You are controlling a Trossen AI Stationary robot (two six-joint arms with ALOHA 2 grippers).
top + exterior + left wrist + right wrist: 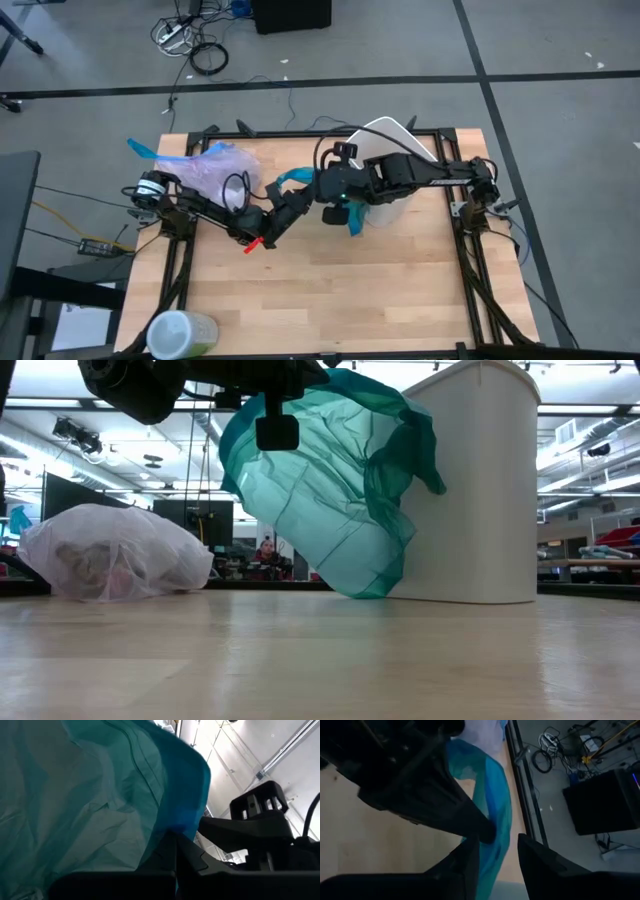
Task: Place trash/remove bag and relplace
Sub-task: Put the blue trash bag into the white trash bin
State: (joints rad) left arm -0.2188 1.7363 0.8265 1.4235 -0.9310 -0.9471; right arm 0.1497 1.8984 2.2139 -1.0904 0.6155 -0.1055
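Note:
A teal-green plastic bag (330, 490) hangs spread in the air next to a white bin (470, 480). My left gripper (292, 196) is shut on a bunched part of it near the table's middle. My right gripper (499, 862) reaches in from the right, open, with a strip of the teal bag (492, 805) running between its fingers. The pale pink-lavender bag (215, 168) lies full on the table at the far left. Trash (95, 565) shows through its thin wall. My left gripper pinches a gathered fold of the teal bag (176, 826) between its two shut fingers, which point slightly upward. The bag is lifted and billows below the hold, and its lower end (365, 588) reaches the table by the bin's foot. My right gripper's fingers (470, 862) stand on either side of the same teal strip; whether they touch it I cannot tell.
The white bin (395, 135) stands just right of the table's middle, under my right arm. A green-and-white tub (182, 333) lies at the near left corner. A black frame (470, 240) runs along the table's sides. The wooden top (350, 290) toward the near edge is bare.

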